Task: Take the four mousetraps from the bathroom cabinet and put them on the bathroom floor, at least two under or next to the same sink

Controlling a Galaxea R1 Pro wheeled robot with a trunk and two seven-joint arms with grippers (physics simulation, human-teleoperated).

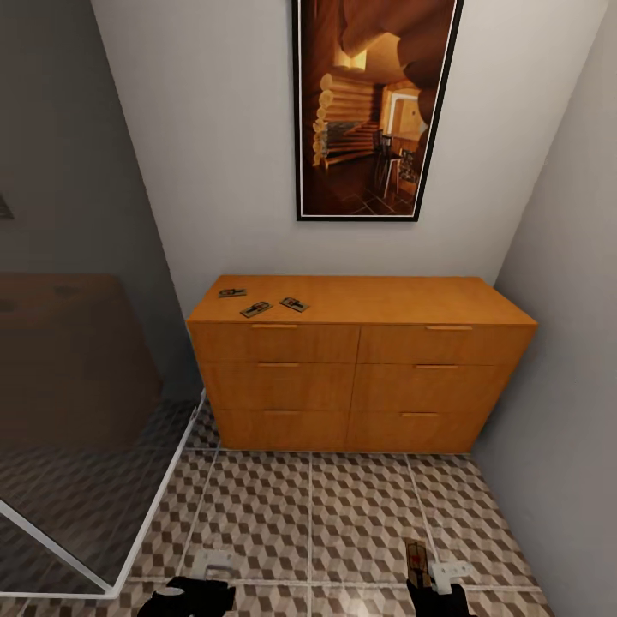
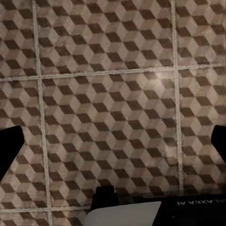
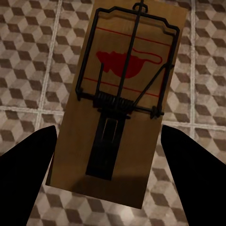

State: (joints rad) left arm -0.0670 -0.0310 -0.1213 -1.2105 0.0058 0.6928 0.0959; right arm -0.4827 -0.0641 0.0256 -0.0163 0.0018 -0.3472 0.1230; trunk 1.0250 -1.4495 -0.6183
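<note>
Three small flat brown wooden mousetraps [image 1: 257, 303] on the smooth orange-brown top of the low six-drawer wooden cabinet [image 1: 360, 377], clustered toward its left end, within easy reach from the front. Fourth mousetrap [image 3: 123, 101] carried in the right gripper [image 3: 115, 162], dark fingers [image 3: 26, 174] pinching the slab's near end, wire bar and red printed mark facing up (flat, presumably for setting down level). Below it, cube-patterned bathroom floor tiles [image 1: 360, 506], brown, beige and grey with pale grout. Left gripper [image 2: 113, 146] spread wide, empty, over the same tiles. No sink to be made out.
</note>
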